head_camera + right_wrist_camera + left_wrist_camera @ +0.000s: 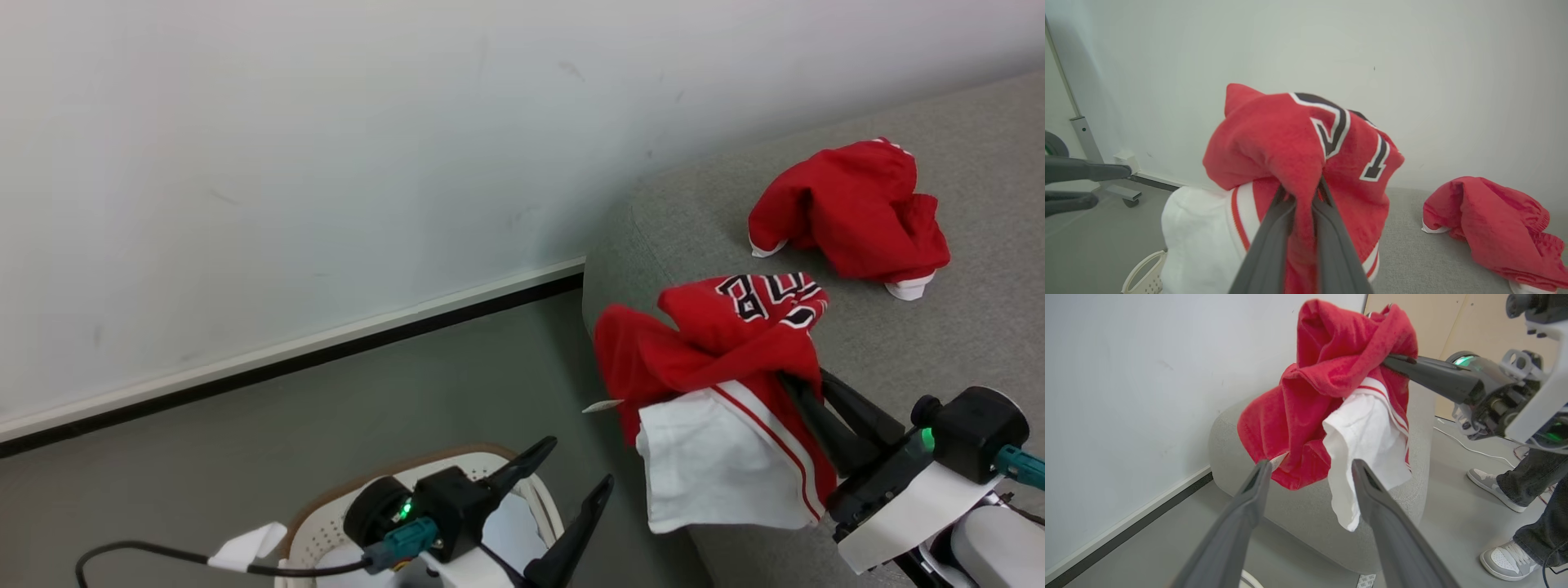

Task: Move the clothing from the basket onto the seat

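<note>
Basket (326, 535) at lower left, on the floor side of the seat (939, 351). Left claw (580, 462) over the basket rim, fingers spread wide, holding nothing. Jersey (710, 359) hangs bunched at the seat's left edge, its white panel drooping down the side; probably brushing the cushion, contact unclear. Right claw (804, 385) is pinched tight on a red fold of the jersey. Second red piece (849, 212) lies crumpled on the seat further right, apart from the jersey.
</note>
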You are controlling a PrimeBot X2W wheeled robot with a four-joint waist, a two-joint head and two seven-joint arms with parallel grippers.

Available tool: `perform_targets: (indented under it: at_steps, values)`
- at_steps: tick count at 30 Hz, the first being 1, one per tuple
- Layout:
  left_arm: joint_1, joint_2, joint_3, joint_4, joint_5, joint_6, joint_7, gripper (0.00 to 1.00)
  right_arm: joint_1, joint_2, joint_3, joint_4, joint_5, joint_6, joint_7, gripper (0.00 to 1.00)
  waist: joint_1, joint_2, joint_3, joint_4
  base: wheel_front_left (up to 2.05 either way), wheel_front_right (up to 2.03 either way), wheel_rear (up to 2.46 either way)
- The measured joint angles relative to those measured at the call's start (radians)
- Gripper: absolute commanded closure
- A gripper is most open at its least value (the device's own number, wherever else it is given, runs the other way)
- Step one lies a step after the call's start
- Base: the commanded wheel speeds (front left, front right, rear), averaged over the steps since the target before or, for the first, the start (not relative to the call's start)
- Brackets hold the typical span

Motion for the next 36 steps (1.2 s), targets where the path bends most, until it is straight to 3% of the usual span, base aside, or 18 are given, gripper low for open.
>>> perform_targets:
  at_steps: [4,9,17,25,30,35,36]
  values:
    - [-0.034,-0.002,-0.001,-0.005,0.010,-0.005,0.010,0.00,0.006,0.020,-0.086,0.016,-0.035,0.000,0.000,1.00,0.0000,0.0000,0.040,-0.002,0.00,0.00,0.00]
    - [-0.138,-0.002,0.014,-0.026,0.047,-0.018,0.037,0.00,-0.034,0.076,-0.268,0.048,-0.119,0.000,-0.001,1.00,0.0000,0.0000,0.136,0.012,0.00,0.00,0.00]
    - [-0.295,-0.008,0.048,-0.035,0.080,-0.049,0.071,0.00,-0.275,0.142,-0.616,0.143,-0.274,0.000,-0.001,1.00,0.0003,0.0000,0.349,0.058,0.00,0.00,0.00]
    - [-0.323,-0.018,0.055,-0.001,0.078,-0.067,0.061,0.00,-0.556,0.103,-0.976,0.402,-0.397,0.000,0.052,1.00,0.0003,-0.0002,0.502,0.138,0.00,0.00,0.00]
    - [-0.346,-0.021,0.073,0.004,0.077,-0.065,0.042,0.00,-0.655,0.066,-1.205,0.582,-0.557,0.000,0.077,1.00,0.0002,-0.0001,0.563,0.197,0.00,0.00,0.00]
    - [-0.357,-0.022,0.083,0.004,0.078,-0.059,0.025,0.00,-0.662,0.116,-1.432,0.707,-0.746,0.000,0.056,1.00,0.0002,-0.0001,0.613,0.243,0.00,0.00,0.00]
    - [-0.360,-0.023,0.083,0.006,0.078,-0.059,0.022,0.00,-0.662,0.134,-1.472,0.719,-0.779,0.000,0.048,0.83,0.0002,-0.0002,0.620,0.251,0.00,0.00,0.00]
